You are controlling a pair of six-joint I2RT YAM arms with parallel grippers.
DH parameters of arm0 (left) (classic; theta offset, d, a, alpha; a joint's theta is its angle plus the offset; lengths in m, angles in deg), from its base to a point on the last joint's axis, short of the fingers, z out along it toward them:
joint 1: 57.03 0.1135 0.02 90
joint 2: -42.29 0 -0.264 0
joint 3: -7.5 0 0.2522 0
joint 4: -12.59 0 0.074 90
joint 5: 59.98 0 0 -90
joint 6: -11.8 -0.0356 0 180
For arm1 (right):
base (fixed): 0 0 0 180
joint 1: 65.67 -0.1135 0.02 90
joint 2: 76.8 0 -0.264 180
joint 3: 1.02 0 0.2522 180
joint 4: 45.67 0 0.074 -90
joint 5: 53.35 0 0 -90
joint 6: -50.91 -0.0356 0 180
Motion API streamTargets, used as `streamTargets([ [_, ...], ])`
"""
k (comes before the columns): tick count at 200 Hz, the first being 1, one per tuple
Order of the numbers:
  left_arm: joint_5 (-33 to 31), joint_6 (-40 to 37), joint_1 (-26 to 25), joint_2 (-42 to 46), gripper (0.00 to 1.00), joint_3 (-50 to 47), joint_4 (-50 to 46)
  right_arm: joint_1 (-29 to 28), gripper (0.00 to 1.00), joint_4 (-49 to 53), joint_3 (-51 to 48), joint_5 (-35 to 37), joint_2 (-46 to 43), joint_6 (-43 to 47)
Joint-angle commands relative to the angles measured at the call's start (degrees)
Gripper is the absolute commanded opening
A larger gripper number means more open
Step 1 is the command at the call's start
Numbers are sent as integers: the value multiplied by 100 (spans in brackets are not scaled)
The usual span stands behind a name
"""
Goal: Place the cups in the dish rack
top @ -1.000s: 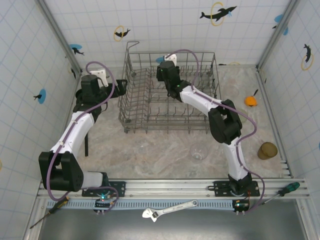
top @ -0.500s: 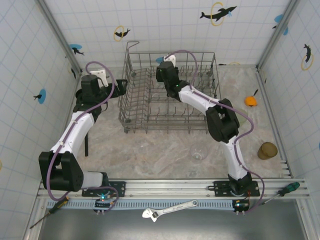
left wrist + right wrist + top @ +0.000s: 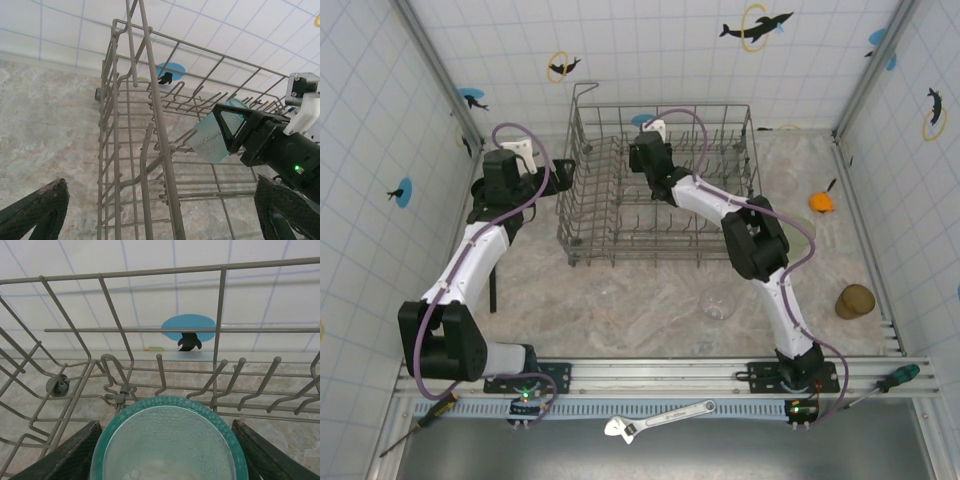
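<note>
Marbled table (image 3: 620, 310), tiled walls. Dish rack (image 3: 620, 258) at rear centre. Right fingers (image 3: 65, 455) gripped teal cup (image 3: 210, 142) inside rack above tines: placing step, apparently. Left fingers (image 3: 35, 210) spread wide, empty, outside rack's left wall. Likely next: lower cup, release.

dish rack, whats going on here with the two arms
The right end effector grips a teal tumbler and holds it inside the dish rack, above the tines near the back wall. The left end effector is open with nothing in it, just outside the rack's left side. A clear tumbler and an amber-brown tumbler sit on the table, not yet loaded.
</note>
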State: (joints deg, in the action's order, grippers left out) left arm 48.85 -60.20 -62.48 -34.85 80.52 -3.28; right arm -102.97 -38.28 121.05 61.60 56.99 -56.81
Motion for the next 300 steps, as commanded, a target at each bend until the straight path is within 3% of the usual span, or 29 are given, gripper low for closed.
streamTargets([
  [1, 110, 46, 48, -46, 98, -46, 127, 47, 48, -12, 434, -96, 289, 75],
  [95, 139, 98, 52, -55, 97, -38, 123, 39, 49, 154, 569, -374, 515, -103],
  [131, 139, 113, 50, -46, 97, -36, 123, -35, 50, 672, 525, -403, 447, -202],
  [186, 159, 120, 49, -18, 97, -38, 123, -126, 71, 733, 120, -332, 169, -188],
  [260, 153, 122, 47, -27, 97, -44, 132, -180, 76, 778, 85, -317, -153, -278],
  [300, 165, 125, 51, -46, 97, -46, 132, -194, 84, 820, 58, -222, -226, -246],
])
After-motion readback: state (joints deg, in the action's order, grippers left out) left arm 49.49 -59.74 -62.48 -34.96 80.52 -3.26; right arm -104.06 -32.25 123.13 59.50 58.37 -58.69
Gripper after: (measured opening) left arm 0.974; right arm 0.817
